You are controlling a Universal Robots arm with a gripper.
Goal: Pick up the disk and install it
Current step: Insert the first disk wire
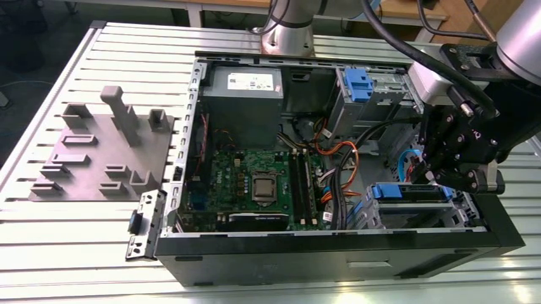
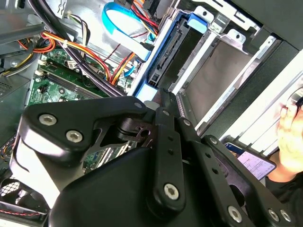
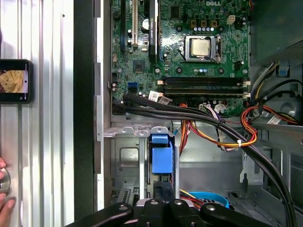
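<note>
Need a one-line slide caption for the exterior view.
Gripper over the open computer case, beside the disk in its bay.

A ribbed metal table [image 1: 68, 69] carries an open computer case [image 1: 338, 253]. Beside the case, toward the exterior view's left, lies a grey fixture plate [image 1: 101, 155]. A phone [image 3: 15, 81] rests near the case's wall.

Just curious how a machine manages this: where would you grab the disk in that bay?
Probably the disk by its blue-bracketed exposed edge, pinched across its thickness, coming straight in through the open side of the case. It stands on edge in the metal bay, so its broad faces are walled in.
</note>
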